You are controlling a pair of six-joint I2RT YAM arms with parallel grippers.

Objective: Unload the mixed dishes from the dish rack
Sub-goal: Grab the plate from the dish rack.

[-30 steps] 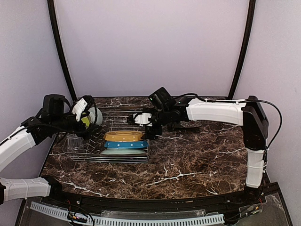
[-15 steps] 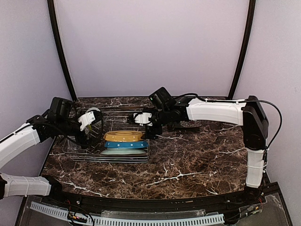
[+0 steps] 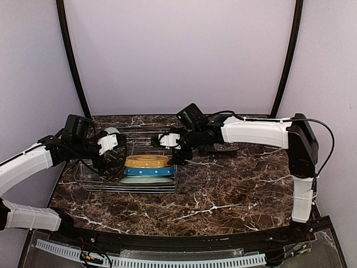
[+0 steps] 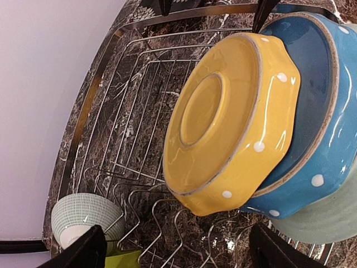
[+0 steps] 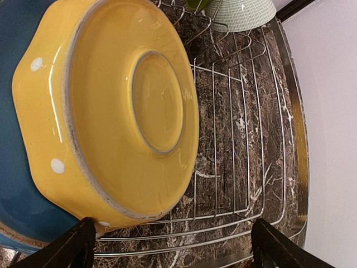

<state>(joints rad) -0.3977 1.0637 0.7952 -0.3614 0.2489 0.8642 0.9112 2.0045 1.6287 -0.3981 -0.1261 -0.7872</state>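
Counter (image 3: 223, 190): dark marble, carrying the rack (image 4: 139, 100).
Rack: yellow plate (image 4: 223, 117) leaning against blue plate (image 4: 318, 111).
Left jaws: wide apart.
Right jaws: wide apart.

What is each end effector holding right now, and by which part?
Nothing. The left end effector and right end effector are both open, aimed at the yellow plate in the dish rack without gripping it.

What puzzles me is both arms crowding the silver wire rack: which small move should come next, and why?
Probably ease the open left gripper forward onto the rim of the yellow white-dotted plate: it lies outermost, leaning on the blue white-dotted plate, with its edge just ahead of the spread jaws.
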